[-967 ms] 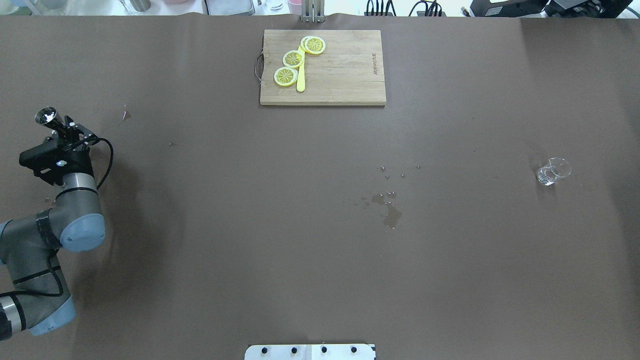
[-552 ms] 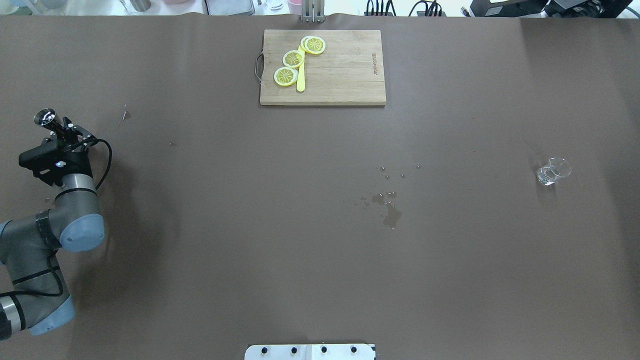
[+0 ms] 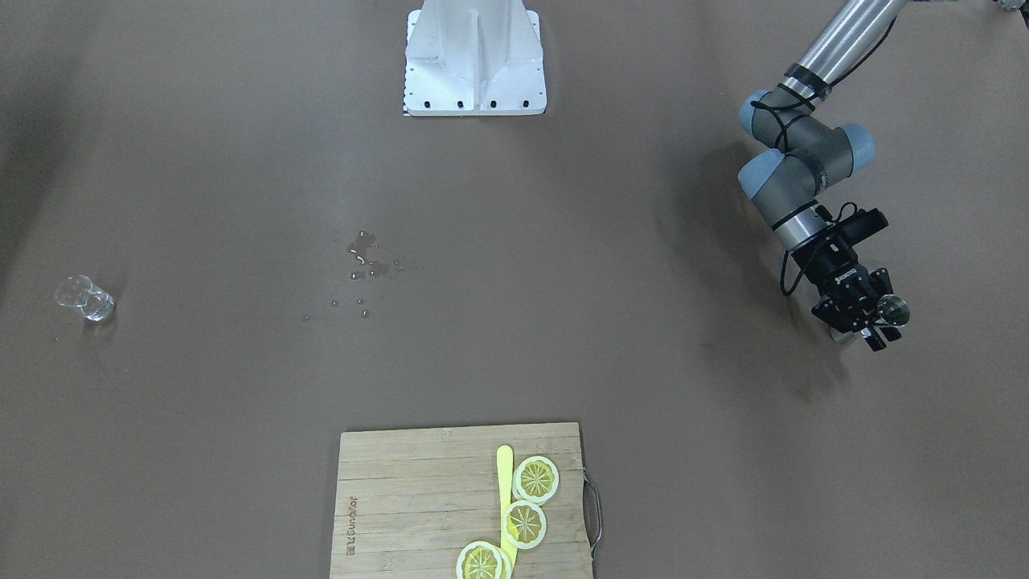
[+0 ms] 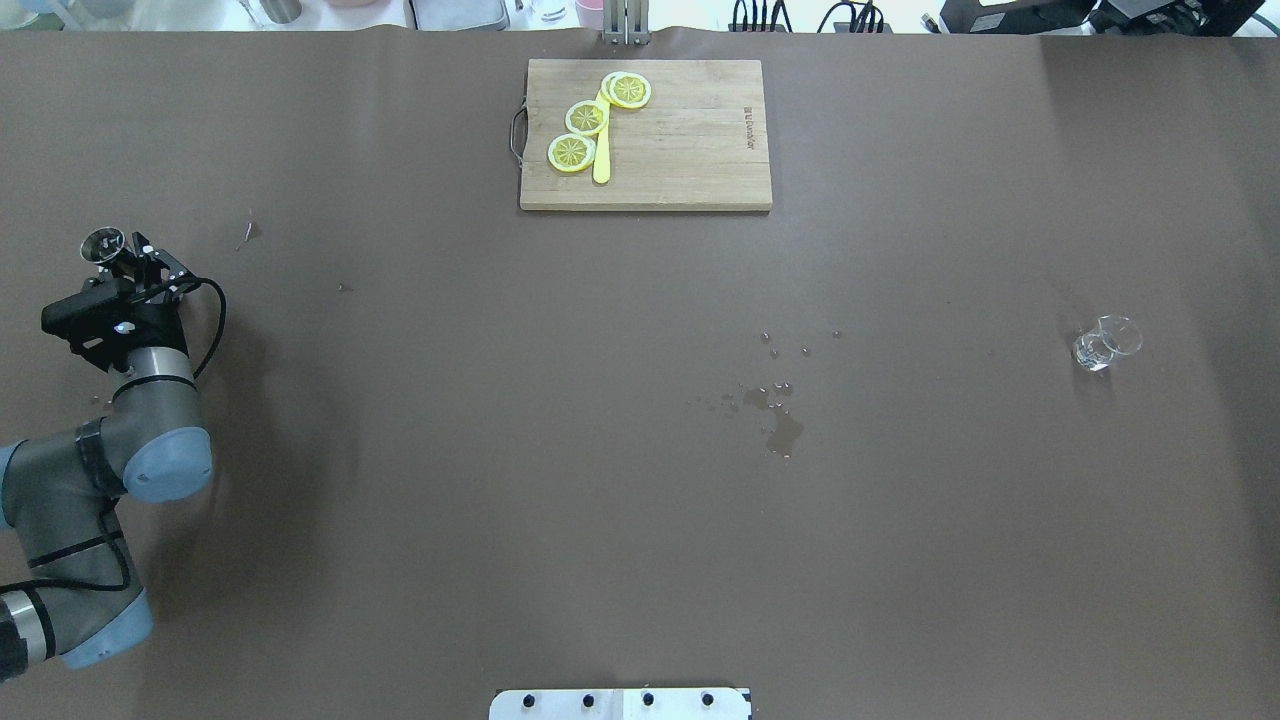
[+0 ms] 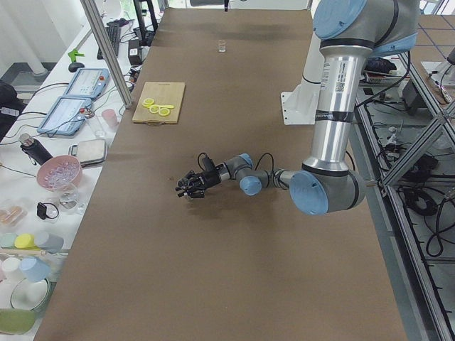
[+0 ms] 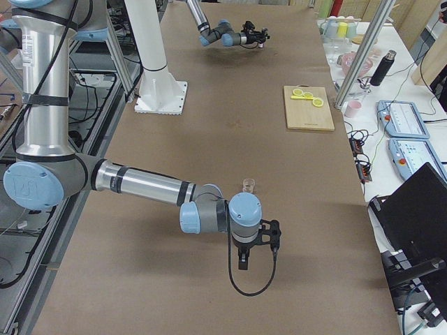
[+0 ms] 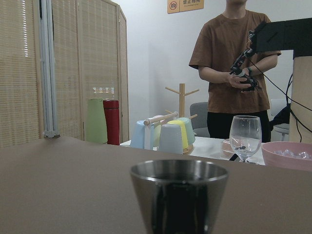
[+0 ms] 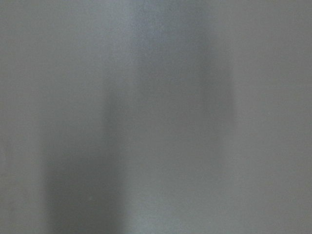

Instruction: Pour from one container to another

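Observation:
The steel jigger [image 4: 103, 243] stands upright at the table's far left edge, between the fingers of my left gripper [image 4: 128, 262], which is opening around its waist. The front-facing view shows the jigger [image 3: 892, 310] in the same gripper [image 3: 870, 323] low over the table. Its rim [image 7: 179, 170] fills the lower middle of the left wrist view. The clear glass [image 4: 1106, 345] stands alone far to the right, also seen as the small glass [image 3: 84, 299]. My right gripper [image 6: 242, 262] hangs near the table, nearer the camera than the glass [image 6: 246, 185]; I cannot tell whether it is open or shut.
A wooden cutting board [image 4: 690, 150] with lemon slices and a yellow knife lies at the far middle. Spilled drops [image 4: 782, 428] wet the table's centre. A person [image 7: 236, 73] stands beyond the left end, behind cups and a wine glass [image 7: 245, 136].
The jigger has gone from tilted to upright in the left gripper and sits slightly lower. The glass has not moved.

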